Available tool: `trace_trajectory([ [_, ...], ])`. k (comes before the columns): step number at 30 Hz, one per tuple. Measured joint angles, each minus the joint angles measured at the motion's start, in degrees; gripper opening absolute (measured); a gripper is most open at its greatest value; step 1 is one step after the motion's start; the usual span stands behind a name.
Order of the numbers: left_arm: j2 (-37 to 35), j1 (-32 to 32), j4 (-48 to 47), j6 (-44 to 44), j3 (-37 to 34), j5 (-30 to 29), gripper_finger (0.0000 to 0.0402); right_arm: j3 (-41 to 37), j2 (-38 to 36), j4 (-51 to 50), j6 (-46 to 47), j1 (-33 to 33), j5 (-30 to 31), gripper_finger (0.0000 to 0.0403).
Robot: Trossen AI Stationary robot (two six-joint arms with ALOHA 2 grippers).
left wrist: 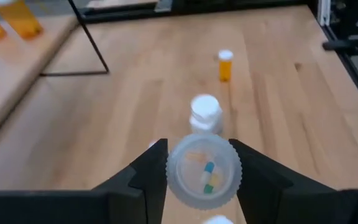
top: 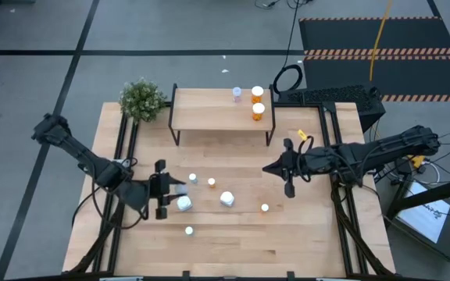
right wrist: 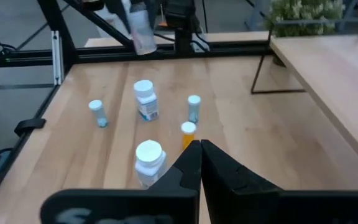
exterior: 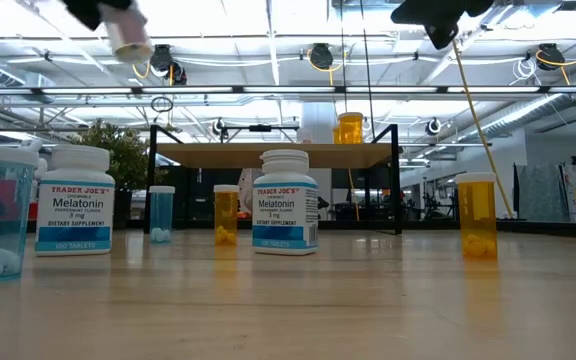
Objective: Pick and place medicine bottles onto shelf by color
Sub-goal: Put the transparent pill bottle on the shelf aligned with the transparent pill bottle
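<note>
The left tool (left wrist: 199,167) pinches a clear pale bottle (left wrist: 204,171) above the worktop (top: 233,242) at eight o'clock, likely bound for the shelf (top: 209,115) at twelve, while the right tool (top: 276,168), pressed together, waits at three.

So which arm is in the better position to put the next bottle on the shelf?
Probably the left. The left gripper is already shut on a clear bottle, held above the table. The right gripper is shut and empty, though it hovers nearer the shelf, where three bottles already stand.
</note>
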Motion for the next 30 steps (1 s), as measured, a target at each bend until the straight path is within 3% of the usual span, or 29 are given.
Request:
trace_trajectory([
  [13,0.03,9.32,-1.04,13.31,10.04,1.30,0.0156,-1.24,0.00,2.06,-3.53,-3.81,-0.04,0.0000],
  [30,0.82,26.71,1.43,28.20,16.28,14.87,0.0157,-1.24,-0.02,1.21,-17.95,-7.05,0.12,0.0000],
])
